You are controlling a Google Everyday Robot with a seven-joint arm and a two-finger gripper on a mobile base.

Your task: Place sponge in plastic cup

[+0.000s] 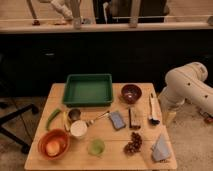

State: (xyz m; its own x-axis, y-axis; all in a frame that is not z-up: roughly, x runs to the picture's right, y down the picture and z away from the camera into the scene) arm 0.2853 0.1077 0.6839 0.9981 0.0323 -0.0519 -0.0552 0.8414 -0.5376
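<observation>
The sponge, a small flat blue-grey pad, lies on the wooden table just right of centre. The plastic cup, pale green and upright, stands near the front edge, left of and nearer than the sponge. My gripper hangs at the end of the white arm over the table's right side. It is to the right of the sponge, apart from it, with a dark brown block between them.
A green tray and a dark red bowl stand at the back. Left: a white cup, a metal cup, a spoon, an orange bowl, a green vegetable. Front right: grapes, a pale grey-blue cloth.
</observation>
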